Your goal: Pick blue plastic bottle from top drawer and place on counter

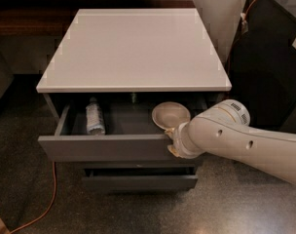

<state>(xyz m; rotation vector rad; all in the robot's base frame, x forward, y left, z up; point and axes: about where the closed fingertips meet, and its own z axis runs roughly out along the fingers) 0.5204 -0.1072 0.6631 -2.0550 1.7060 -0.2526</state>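
The arm is a thick, smooth tube in a glossy off-white shell, rounded all the way along. Two small dark round recesses sit on its side. Thin grey rings band the domed joint cap. The shell narrows to a wrist collar edged in pale yellowish tan, where the gripper sits at the right end of the top drawer front panel.
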